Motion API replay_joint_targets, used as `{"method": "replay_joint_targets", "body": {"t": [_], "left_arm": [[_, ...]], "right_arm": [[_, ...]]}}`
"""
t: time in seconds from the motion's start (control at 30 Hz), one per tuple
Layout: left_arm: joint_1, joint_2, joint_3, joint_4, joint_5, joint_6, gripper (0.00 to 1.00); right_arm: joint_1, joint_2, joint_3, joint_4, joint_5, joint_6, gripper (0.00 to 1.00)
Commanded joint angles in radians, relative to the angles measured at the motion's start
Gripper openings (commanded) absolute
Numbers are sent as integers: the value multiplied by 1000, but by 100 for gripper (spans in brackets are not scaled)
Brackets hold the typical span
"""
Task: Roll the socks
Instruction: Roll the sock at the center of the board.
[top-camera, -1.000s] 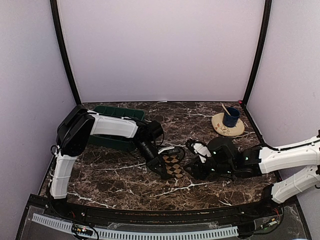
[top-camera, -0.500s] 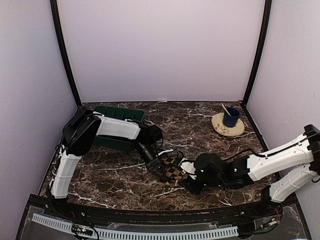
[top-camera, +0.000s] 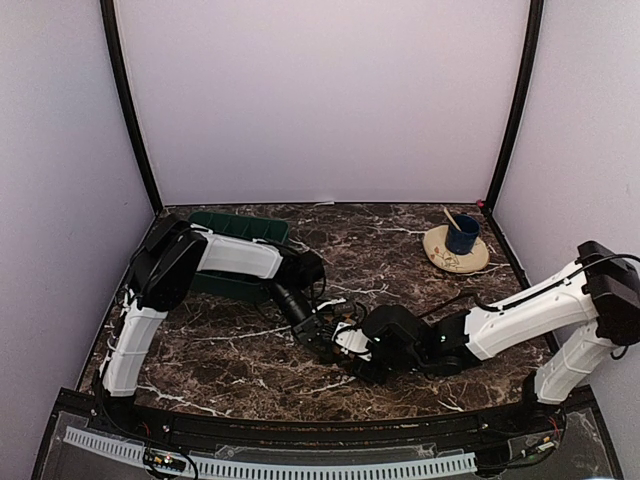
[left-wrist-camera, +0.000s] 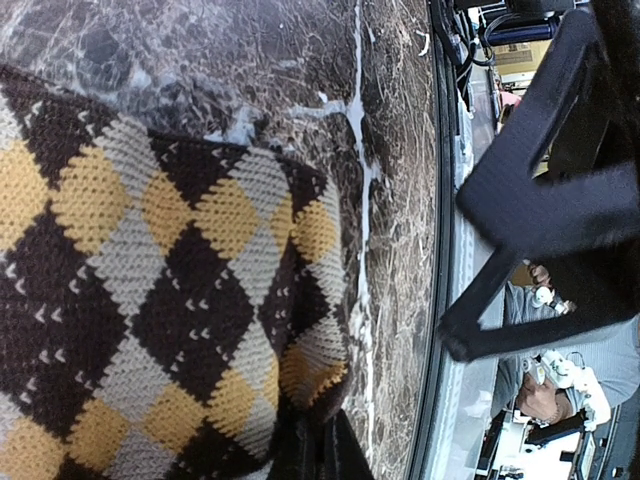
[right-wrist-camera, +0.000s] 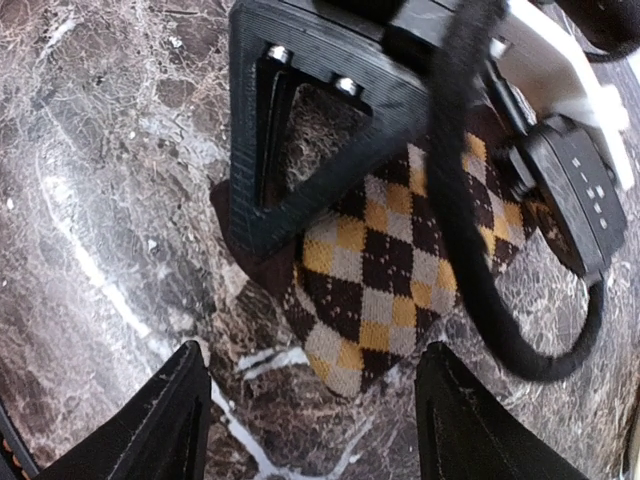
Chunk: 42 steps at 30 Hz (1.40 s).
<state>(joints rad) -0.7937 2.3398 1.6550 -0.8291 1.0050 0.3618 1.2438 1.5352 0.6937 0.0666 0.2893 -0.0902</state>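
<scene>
Checkered sock (right-wrist-camera: 390, 270), one; left claw (left-wrist-camera: 315, 455) and right claw (right-wrist-camera: 312, 420), two.

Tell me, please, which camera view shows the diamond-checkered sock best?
The right wrist view: the checkered sock shows its pattern, rounded end and edges, though the left hand covers its upper part. The left wrist view gives only a cropped close-up of the knit. The top external view shows it small and mostly covered.
</scene>
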Motion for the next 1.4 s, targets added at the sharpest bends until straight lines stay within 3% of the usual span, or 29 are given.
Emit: {"method": "replay_joint_targets", "body": {"t": [0.0, 0.53, 0.8, 1.2, 1.37], "left_arm": [[11, 15, 29, -34, 10, 2, 0], [20, 44, 49, -47, 23, 7, 0], [30, 46, 61, -51, 28, 6, 0], [33, 51, 67, -58, 34, 7, 0], [33, 52, 67, -59, 31, 8, 0]], "right_arm": [[11, 48, 48, 28, -2, -74, 65], [-69, 139, 92, 36, -68, -117, 64], [-115, 162, 123, -20, -169, -120, 46], [-137, 210, 163, -101, -239, -106, 38], [-154, 234, 187, -134, -275, -98, 24]]}}
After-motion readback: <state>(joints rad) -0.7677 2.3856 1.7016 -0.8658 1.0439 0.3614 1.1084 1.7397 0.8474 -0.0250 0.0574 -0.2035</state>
